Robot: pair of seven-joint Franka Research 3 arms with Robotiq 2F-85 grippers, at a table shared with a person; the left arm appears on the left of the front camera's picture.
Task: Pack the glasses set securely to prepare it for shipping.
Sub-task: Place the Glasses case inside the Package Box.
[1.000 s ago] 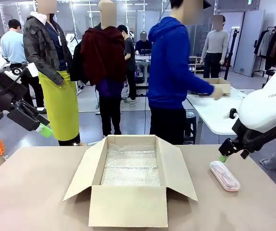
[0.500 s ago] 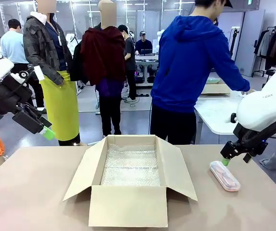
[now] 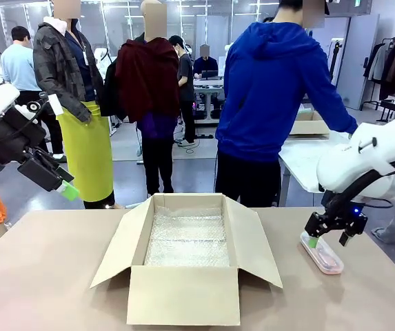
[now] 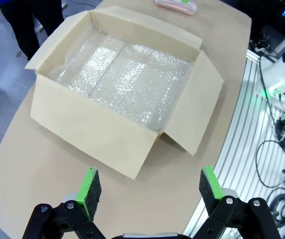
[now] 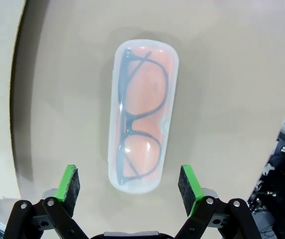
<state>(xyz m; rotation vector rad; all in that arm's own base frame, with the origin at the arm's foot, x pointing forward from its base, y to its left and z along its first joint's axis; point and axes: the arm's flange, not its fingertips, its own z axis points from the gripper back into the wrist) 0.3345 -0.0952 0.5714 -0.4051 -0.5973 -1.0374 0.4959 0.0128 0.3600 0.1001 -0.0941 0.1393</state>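
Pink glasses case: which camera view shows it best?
The right wrist view: the pink case lies whole below, dark frames visible inside. The front view shows the case small; the left wrist view, far off at the top edge.

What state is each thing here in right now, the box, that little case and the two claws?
cardboard box: open, all flaps folded outward, nothing packed in it.
bubble wrap: laid flat over the box floor.
pink case: shut, lying flat on the table, glasses inside.
right gripper: open, fingers still above the case, coming down.
left gripper: open, empty, held high off the table.
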